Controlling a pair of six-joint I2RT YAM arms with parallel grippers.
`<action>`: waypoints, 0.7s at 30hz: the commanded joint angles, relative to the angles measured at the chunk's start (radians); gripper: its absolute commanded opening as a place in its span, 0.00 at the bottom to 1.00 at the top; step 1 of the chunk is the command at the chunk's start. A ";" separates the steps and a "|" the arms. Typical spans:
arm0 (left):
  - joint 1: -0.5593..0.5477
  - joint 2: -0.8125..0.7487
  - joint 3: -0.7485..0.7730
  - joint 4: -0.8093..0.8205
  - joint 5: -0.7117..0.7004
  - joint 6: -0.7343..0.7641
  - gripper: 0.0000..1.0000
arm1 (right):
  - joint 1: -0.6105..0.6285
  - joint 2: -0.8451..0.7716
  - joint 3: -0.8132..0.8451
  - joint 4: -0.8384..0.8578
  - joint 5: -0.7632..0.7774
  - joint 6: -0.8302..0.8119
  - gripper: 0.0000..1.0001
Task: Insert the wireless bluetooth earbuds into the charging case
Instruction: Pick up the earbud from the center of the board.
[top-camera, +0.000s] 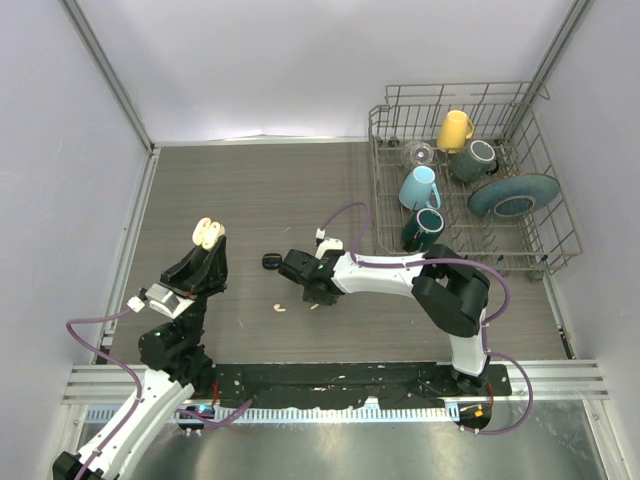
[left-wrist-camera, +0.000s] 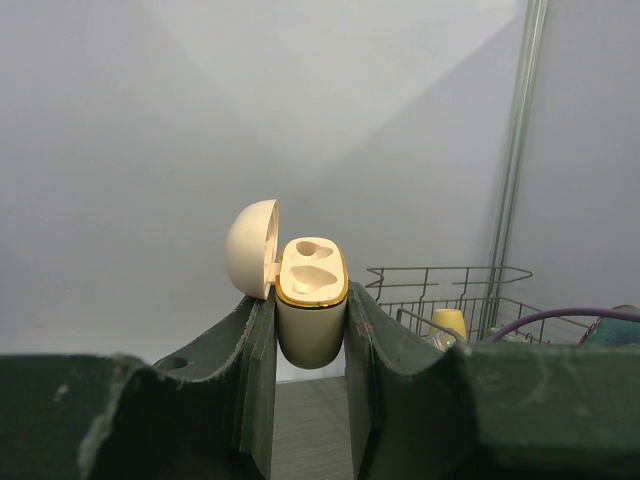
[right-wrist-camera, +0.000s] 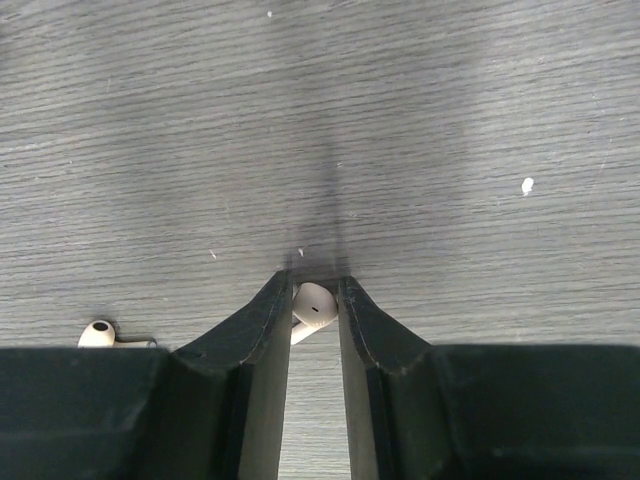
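My left gripper (top-camera: 208, 240) is raised above the table's left side and shut on an open cream charging case (top-camera: 207, 232). In the left wrist view the case (left-wrist-camera: 311, 310) stands upright between the fingers, lid (left-wrist-camera: 251, 248) swung open to the left, both slots empty. My right gripper (top-camera: 318, 297) is down at the table in the middle. In the right wrist view it (right-wrist-camera: 315, 290) is part open round a cream-white earbud (right-wrist-camera: 316, 305) at the fingertips, on or just above the wood. A second cream earbud (top-camera: 279, 308) lies to its left; it also shows in the right wrist view (right-wrist-camera: 97, 333).
A small black object (top-camera: 271, 261) lies on the table just left of the right gripper. A wire dish rack (top-camera: 540, 262) with several mugs and a plate stands at the back right. Grey walls enclose the table on three sides.
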 joint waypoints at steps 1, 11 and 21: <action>-0.002 -0.001 -0.042 0.051 0.003 0.023 0.00 | -0.003 0.019 -0.010 0.024 0.008 0.003 0.29; -0.002 -0.003 -0.042 0.048 0.000 0.023 0.00 | -0.001 0.017 -0.010 0.030 -0.001 -0.015 0.33; -0.003 -0.003 -0.042 0.048 -0.003 0.023 0.00 | 0.016 0.057 0.024 -0.008 0.022 -0.023 0.33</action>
